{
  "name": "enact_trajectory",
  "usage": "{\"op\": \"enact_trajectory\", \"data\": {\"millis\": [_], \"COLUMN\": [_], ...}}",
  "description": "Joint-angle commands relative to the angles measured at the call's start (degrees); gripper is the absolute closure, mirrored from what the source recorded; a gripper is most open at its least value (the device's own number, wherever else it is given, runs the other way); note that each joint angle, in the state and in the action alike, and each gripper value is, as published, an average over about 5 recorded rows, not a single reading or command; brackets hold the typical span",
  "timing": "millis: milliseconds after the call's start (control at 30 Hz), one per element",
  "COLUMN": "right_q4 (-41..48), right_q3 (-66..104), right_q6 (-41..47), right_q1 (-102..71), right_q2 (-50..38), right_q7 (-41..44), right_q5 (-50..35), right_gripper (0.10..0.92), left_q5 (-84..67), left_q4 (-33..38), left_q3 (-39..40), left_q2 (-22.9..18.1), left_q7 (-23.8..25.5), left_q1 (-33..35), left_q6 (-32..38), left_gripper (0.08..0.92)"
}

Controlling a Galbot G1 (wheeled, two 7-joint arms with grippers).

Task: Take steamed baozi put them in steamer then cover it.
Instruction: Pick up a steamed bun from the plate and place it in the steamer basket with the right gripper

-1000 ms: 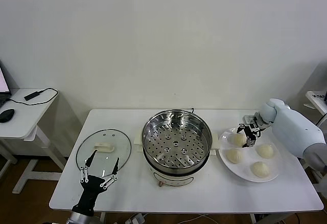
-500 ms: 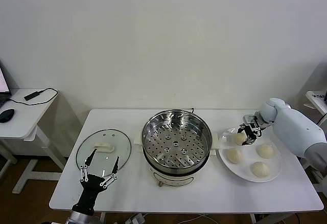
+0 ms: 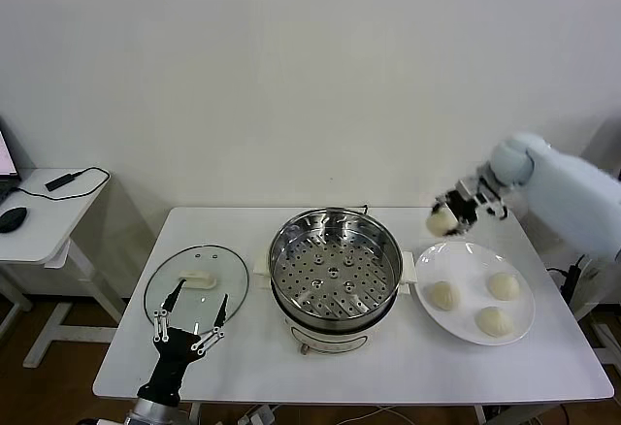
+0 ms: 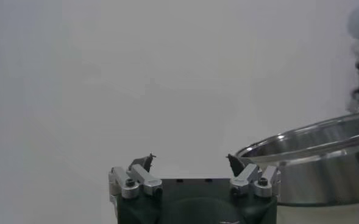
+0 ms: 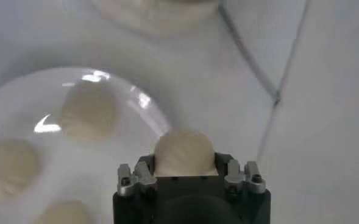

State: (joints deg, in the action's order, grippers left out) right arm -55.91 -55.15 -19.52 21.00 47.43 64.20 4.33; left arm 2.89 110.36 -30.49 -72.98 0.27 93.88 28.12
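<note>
Currently right claw (image 3: pixel 454 213) clamped on one steamed baozi (image 3: pixel 441 221), lifted clear above plate (image 3: pixel 522 321), between plate and steamer (image 3: pixel 336 267). Right wrist view: bun (image 5: pixel 184 152) seated between the jaws, plate below. Held high probably to clear steamer rim on the way over. Not yet over the tray.

Left claw (image 3: pixel 191 328) wide open, holding nothing, hovering near front edge of surface (image 3: pixel 388 372) just in front of cover (image 3: pixel 197 284). Parked there likely to be ready for the lid step. Left wrist view: both fingers (image 4: pixel 136 178) spread apart, steamer wall (image 4: pixel 316 164) off to the side.

Cover lying flat on surface beside steamer, on robot's left, handle (image 3: pixel 195 278) up. Off the pot so buns can go in. Steamer open, perforated tray empty, nothing inside yet.

Counts:
- baozi: four total, one in right claw, three on plate
- steamer: one
- cover: one
- plate: one
- claws: two

Progress judged: first bun in transit, none placed, covering last. Risk: soft bun, squeeze may dent it; drop from height could roll on tray.
</note>
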Motion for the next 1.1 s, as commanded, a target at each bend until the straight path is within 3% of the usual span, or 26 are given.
{"op": "enact_trajectory", "data": {"millis": [33,300,567,1100], "right_q4": [-14.2,-17.9,-13.1,-7.3], "right_q3": [-9.4,-10.0,-8.6,-6.6], "right_q6": [-11.7,-17.8,-20.8,-21.3], "right_q1": [16.8,13.6,5.3,-1.8], "right_q2": [4.4,13.7,20.7,23.3], "right_q7": [1.3,0.4,-0.3,-1.8], "right_q5": [-3.4,2.6,13.6,21.8], "right_gripper": [0.363,0.364,0.364,0.364], "left_q5": [0.0,-0.4,-1.1,-1.7], "left_q4": [0.3,1.0,1.5,1.6], "left_q3": [0.0,-0.5,-1.0,-1.2], "left_q2": [0.1,0.3,0.3,0.1], "left_q7": [0.0,-0.2,-0.2,-0.5], "left_q1": [0.1,0.7,0.8,0.6], "left_q6": [0.0,0.0,0.2,0.2], "left_gripper": [0.177,0.177,0.177,0.177]}}
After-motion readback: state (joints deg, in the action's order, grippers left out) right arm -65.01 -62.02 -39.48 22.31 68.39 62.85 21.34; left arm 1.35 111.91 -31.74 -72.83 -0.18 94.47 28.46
